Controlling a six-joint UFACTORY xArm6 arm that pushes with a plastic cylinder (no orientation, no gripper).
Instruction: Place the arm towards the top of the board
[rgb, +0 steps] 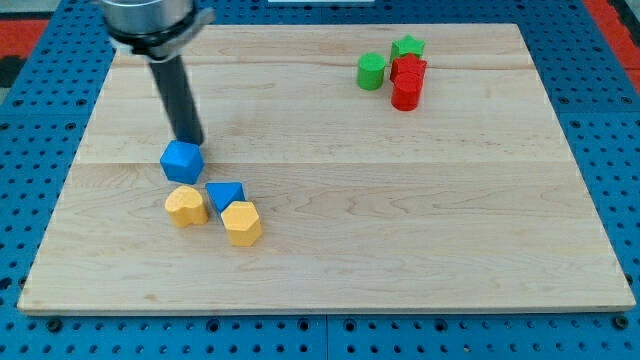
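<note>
My dark rod comes down from the view's top left, and my tip (190, 141) rests on the wooden board (400, 220) just above a blue cube-like block (182, 161), touching or nearly touching it. Below that block lie a yellow rounded block (186, 205), a blue triangular block (226, 195) and a yellow hexagonal block (242, 223), close together. At the view's top right sit a green cylinder (372, 71), a green star-shaped block (407, 47) and two red blocks (408, 70) (406, 94), bunched together.
The board lies on a blue perforated table (610, 60). The arm's grey mount (150, 20) hangs over the board's top left corner.
</note>
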